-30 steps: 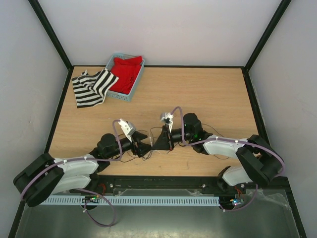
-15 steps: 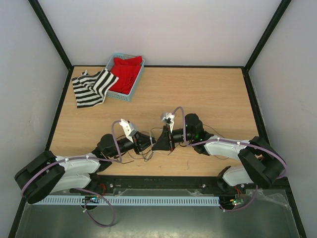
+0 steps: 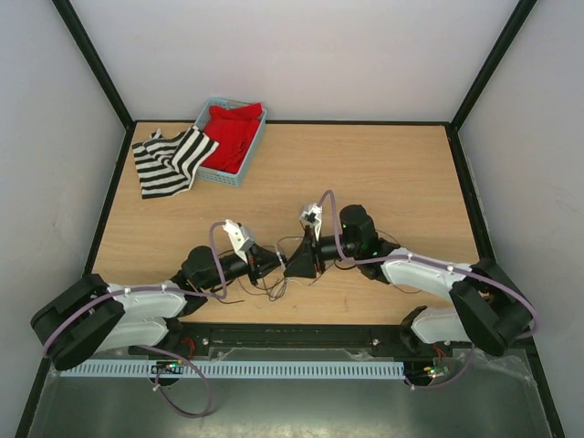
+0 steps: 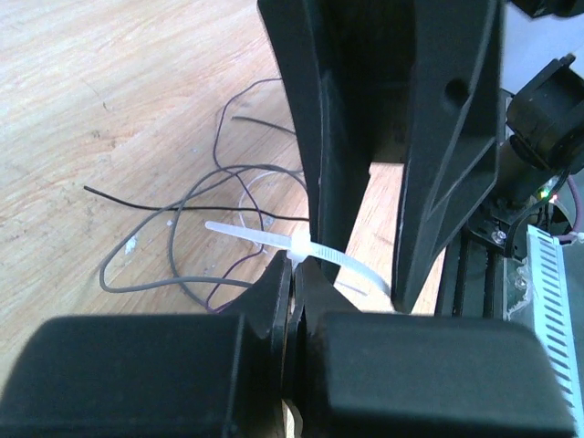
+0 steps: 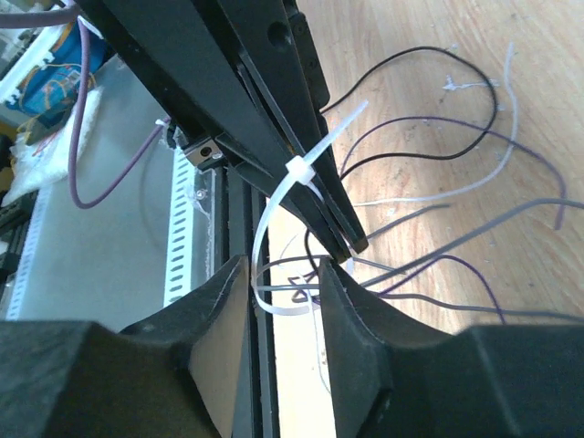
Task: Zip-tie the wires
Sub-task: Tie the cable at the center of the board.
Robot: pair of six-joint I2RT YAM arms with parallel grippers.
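The wires [image 4: 182, 205] are thin dark and pale strands curling loosely on the wooden table, also visible as wires [image 5: 438, 155] and wires [image 3: 274, 287] under both grippers. A white zip tie [image 4: 301, 248] forms a loop, and strands run across it. My left gripper [image 4: 295, 269] is shut on the zip tie just below its head; its long black fingers [image 5: 274, 119] reach in from the left. My right gripper [image 5: 285, 292] stands open, with the zip tie [image 5: 274, 306] loop and a few strands in the gap between its fingers. Both grippers, left gripper [image 3: 272, 262] and right gripper [image 3: 294, 265], meet tip to tip near the table's front.
A blue basket [image 3: 228, 178] holding a red cloth [image 3: 233, 132] sits at the back left. Beside it lies a black-and-white striped cloth [image 3: 169, 162]. A black rail [image 3: 301, 336] runs along the table's front edge just in front of the grippers.
My left gripper has closed on the zip tie and shifted a little right. My right gripper, shut before, has opened and let go.
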